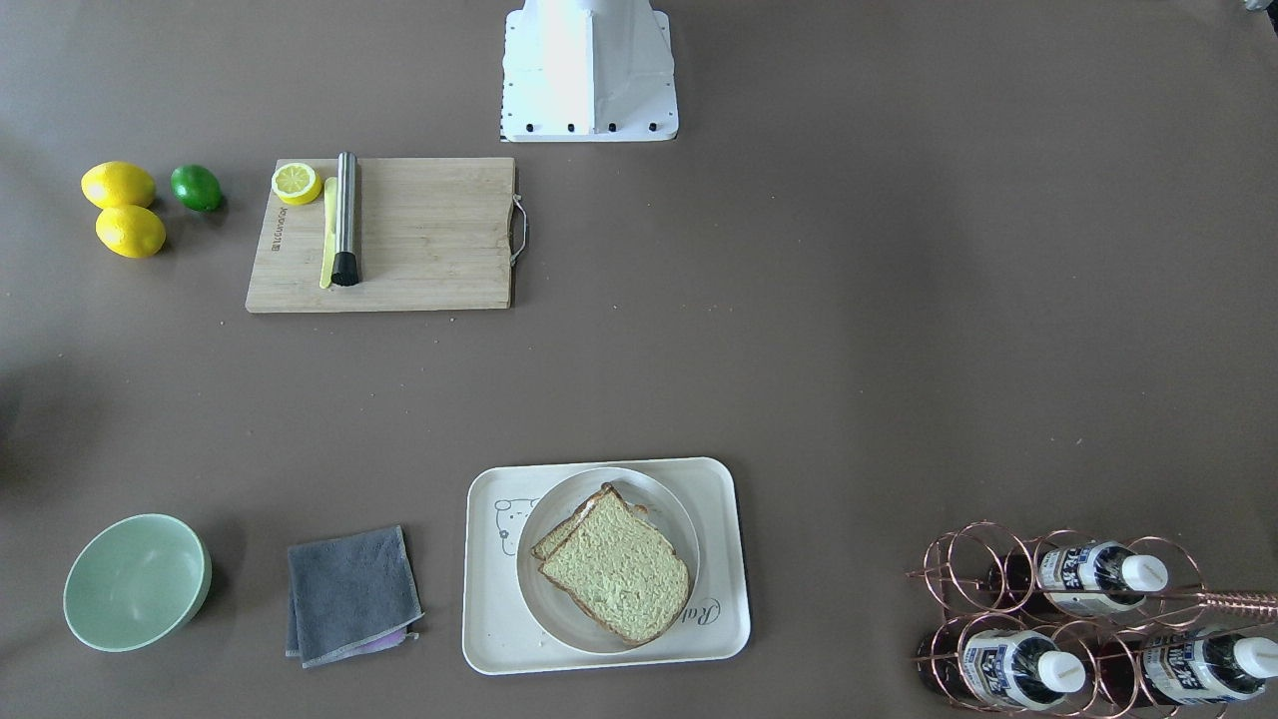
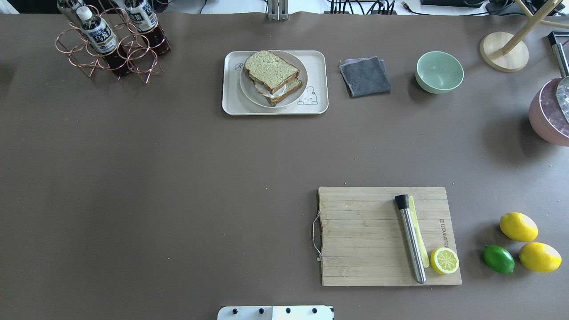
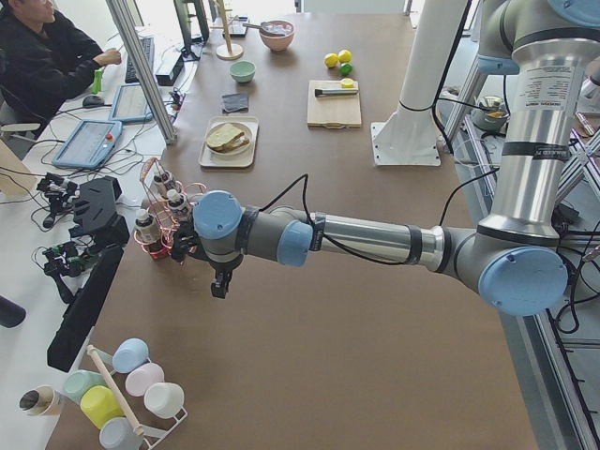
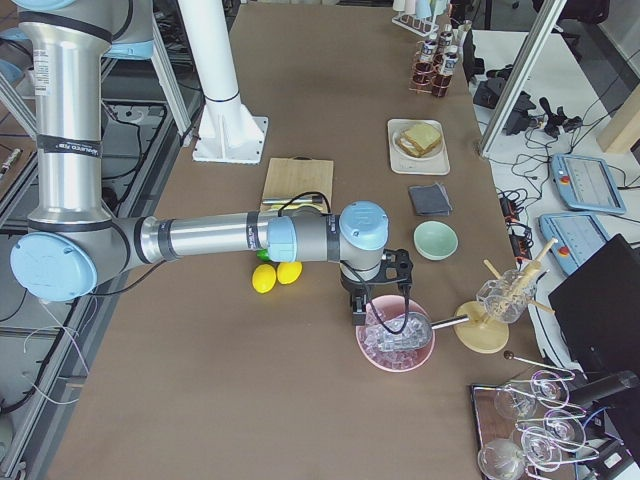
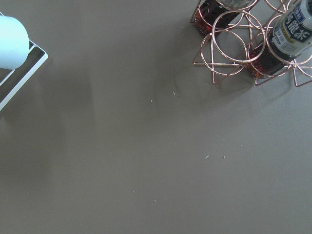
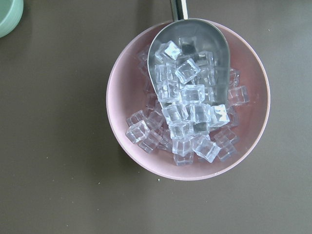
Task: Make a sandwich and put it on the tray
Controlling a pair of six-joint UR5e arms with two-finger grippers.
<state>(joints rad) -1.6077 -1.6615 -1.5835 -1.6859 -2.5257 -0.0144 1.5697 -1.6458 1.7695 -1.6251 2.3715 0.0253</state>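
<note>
The sandwich [image 2: 271, 71] is two stacked bread slices with a white egg edge [image 2: 270, 92] showing between them. It rests on a round white plate [image 2: 249, 91] on the cream tray [image 2: 231, 106] at the far middle of the table; the sandwich [image 1: 616, 564] also shows in the front-facing view. My left gripper [image 3: 221, 281] hangs over bare table beside the bottle rack, far from the tray. My right gripper [image 4: 357, 308] hovers above a pink bowl of ice. Both show only in side views, so I cannot tell whether they are open or shut.
A wooden cutting board [image 2: 382, 235] holds a steel muddler [image 2: 411, 240] and a half lemon [image 2: 444, 261]. Two lemons [image 2: 518, 226] and a lime [image 2: 498, 259] lie beside it. A grey cloth [image 2: 365, 75], green bowl [image 2: 439, 72], copper bottle rack [image 2: 111, 40] and ice bowl [image 6: 187, 100] stand around. A person [image 3: 42, 66] sits beside the table.
</note>
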